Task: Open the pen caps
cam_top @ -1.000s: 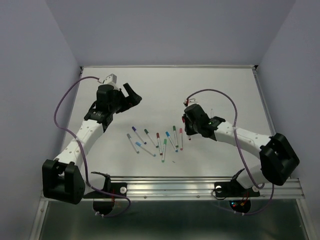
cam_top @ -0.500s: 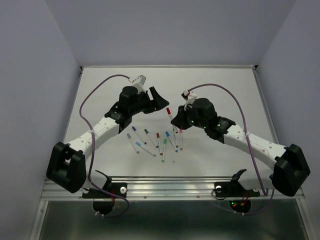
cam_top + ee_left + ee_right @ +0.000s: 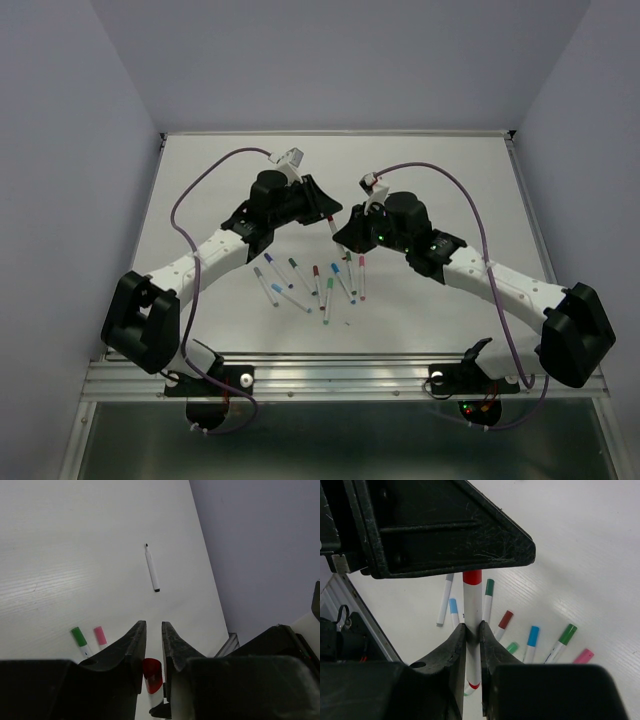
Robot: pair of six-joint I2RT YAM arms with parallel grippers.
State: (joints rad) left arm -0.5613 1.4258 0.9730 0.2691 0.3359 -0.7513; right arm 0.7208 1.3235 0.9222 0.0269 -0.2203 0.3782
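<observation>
My right gripper (image 3: 472,626) is shut on the white barrel of a red pen (image 3: 472,605), holding it above the table. The pen's red cap (image 3: 151,672) sits between the fingers of my left gripper (image 3: 153,625), which is shut on it. In the top view the two grippers meet over the table's middle, the left gripper (image 3: 325,211) touching the top of the pen (image 3: 331,224) and the right gripper (image 3: 342,233) just below it. Several capped pens (image 3: 312,281) lie in a row on the table under them.
A lone pen (image 3: 151,569) with a black tip lies apart on the white table (image 3: 440,170), behind the right arm. Green-capped (image 3: 78,636) and pink-capped (image 3: 100,635) pens lie just below the left fingers. Purple cables arch over both arms.
The left arm swung right to meet the right gripper, and its jaws went from wide open to shut on the red cap. The right arm lifted the red pen up and leftward.
</observation>
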